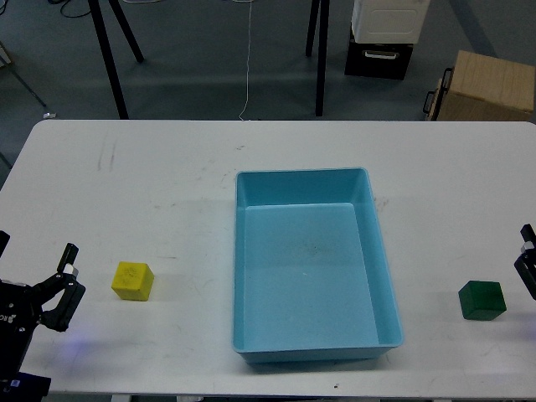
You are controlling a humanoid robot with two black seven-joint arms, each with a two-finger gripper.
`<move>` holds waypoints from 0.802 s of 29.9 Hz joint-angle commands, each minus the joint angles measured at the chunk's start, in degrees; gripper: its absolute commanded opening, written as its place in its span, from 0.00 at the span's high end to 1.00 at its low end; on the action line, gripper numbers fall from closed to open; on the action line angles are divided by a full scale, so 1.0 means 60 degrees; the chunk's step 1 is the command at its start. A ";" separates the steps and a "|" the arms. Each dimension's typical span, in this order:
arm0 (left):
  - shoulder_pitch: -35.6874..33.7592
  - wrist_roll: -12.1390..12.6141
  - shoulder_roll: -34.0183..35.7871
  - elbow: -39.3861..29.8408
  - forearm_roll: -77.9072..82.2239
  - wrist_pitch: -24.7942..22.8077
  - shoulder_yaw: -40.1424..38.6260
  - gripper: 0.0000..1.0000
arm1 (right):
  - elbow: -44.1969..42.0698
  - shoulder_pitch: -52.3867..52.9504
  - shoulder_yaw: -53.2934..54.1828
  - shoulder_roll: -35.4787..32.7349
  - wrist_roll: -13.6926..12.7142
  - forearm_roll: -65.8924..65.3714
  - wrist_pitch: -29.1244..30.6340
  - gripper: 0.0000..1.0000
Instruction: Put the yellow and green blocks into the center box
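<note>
- Black left tool (65,289) sits at the near left corner of the white tabletop (167,184), its two fingers spread apart with nothing between them.
- Just beside it, toward the middle, the yellow block (133,280) rests on the tabletop, a faint round mark on its top face. It does not touch the tool.
- On the near right, the dark green block (482,300) rests on the tabletop, close to the right edge.
- Just beyond it, the right tool (528,264) pokes in at the frame edge; only a sliver shows, and I cannot tell whether its fingers are apart or together.
- Between the two blocks, well apart from each, lies the light blue box (368,251), a shallow tray with low walls, holding nothing.
- Past the tabletop, on the grey floor, stand dark stand legs (109,50), a black and white cabinet (385,38) and a brown carton (490,84).
</note>
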 commanded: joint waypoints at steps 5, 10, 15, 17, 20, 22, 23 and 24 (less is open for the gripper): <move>-0.0144 -0.0022 -0.0019 0.0015 -0.0001 0.0000 -0.0013 0.00 | 0.0305 -0.0015 0.0707 0.0370 0.0033 0.0117 0.0000 0.01; -0.0173 -0.0022 -0.0019 0.0015 -0.0001 0.0000 -0.0013 0.00 | 0.0717 0.0102 0.1951 0.0971 0.0034 0.0147 0.0000 0.01; -0.0203 -0.0036 -0.0194 0.0015 -0.0001 0.0000 -0.0013 0.00 | 0.0745 0.0791 0.2348 0.0826 -0.0142 0.0147 0.0000 0.01; -0.0275 -0.0022 -0.0370 0.0015 -0.0001 0.0000 -0.0013 0.00 | 0.1082 0.0747 0.2437 0.0476 -0.0128 0.0132 0.0000 0.01; -0.0320 -0.0022 -0.0400 0.0015 -0.0001 0.0000 -0.0013 0.00 | 0.1127 0.0878 0.2203 -0.0533 -0.0128 -0.0028 -0.0546 0.01; -0.0334 -0.0022 -0.0415 0.0015 -0.0001 0.0000 -0.0013 0.00 | 0.1098 0.1184 0.1955 -0.1192 -0.0171 -0.0538 -0.1367 0.01; -0.0334 -0.0022 -0.0429 0.0015 -0.0001 0.0000 -0.0013 0.00 | 0.1069 0.1447 0.1765 -0.1558 -0.0215 -0.0991 -0.1632 0.01; -0.0349 -0.0036 -0.0444 0.0015 -0.0001 0.0000 -0.0013 0.00 | 0.1054 0.1740 0.1502 -0.1983 -0.0274 -0.1576 -0.1925 0.01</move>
